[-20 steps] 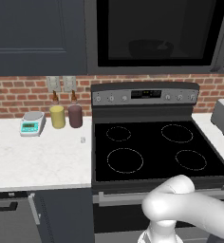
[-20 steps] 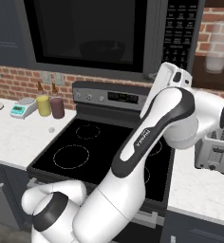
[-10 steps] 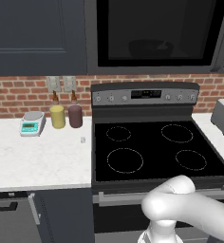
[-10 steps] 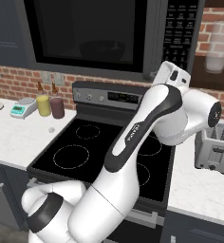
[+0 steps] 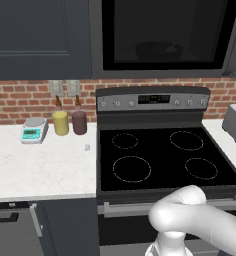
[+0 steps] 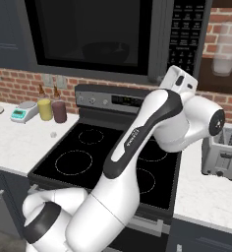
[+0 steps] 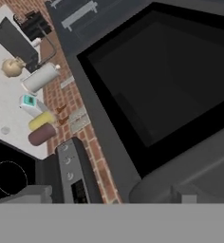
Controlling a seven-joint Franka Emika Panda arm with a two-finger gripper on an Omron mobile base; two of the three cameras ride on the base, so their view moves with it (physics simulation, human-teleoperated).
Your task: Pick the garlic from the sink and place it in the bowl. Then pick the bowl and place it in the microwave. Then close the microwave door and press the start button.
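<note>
Dark glass is what is met first: the microwave door [image 5: 165, 35] is seen closed across the top of the left base view, above the stove [image 5: 165, 160]. Behind the window, a black bowl [image 5: 157, 50] is made out sitting inside the microwave [image 6: 113, 34], dim but round and shallow, at top centre. Whether the garlic is lying in it cannot be told through the tinted pane.

Over in the right base view the arm is seen raised, and the gripper [image 6: 183, 78] is held up in the upper right, close beside the button panel [image 6: 187, 29] at the door's right edge. Its fingers are spread wide and nothing is carried between them. From the hand view the door window [image 7: 166, 80] is seen tilted across the upper right.

On the white counter [image 5: 40, 170] at left, two jars are lined up against the brick wall: a yellow jar [image 5: 60, 122] and, just beside it, a dark red jar [image 5: 79, 121]; what is inside them cannot be read. A small scale [image 5: 33, 130] is placed left of them. A toaster [image 6: 221, 155] is parked on the counter at the right.
</note>
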